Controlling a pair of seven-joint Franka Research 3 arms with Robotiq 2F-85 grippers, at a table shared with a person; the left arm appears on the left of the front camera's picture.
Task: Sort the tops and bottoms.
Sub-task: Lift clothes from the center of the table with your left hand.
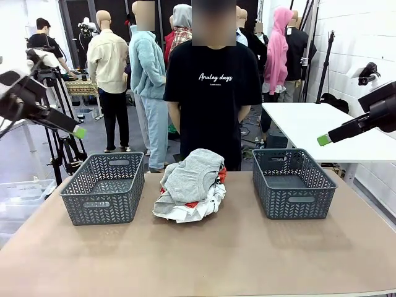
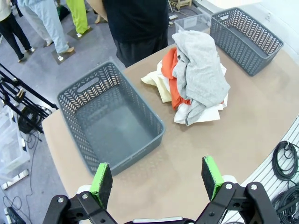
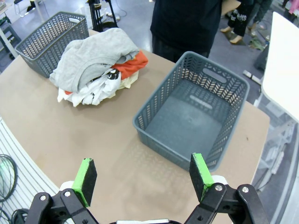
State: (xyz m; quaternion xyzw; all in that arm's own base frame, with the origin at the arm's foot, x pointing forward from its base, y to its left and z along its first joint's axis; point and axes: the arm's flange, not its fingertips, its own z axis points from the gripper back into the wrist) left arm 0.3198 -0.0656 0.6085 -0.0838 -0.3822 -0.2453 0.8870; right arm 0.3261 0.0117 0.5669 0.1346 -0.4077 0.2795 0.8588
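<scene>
A heap of soft garments [image 1: 192, 185], grey over red-orange and white, lies mid-desk [image 1: 235, 260] between the empty left grey lattice basket [image 1: 99, 204] and right grey lattice basket [image 1: 297, 201], likely one per kind. Left tool [image 2: 156, 179] and right tool [image 3: 142, 173] hover, fingers apart, empty.

Near half of surface [image 1: 204, 260] bare. Clothes pile [image 1: 192, 182] centre; left basket [image 1: 102, 201] and right basket [image 1: 300, 201] flank it, narrow gaps between. Person [image 1: 213, 93] stands at far edge.

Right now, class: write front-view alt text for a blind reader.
A pile of clothes lies between the left basket and right basket, both empty, on a table; a person stands behind, left gripper and right gripper raised.
</scene>
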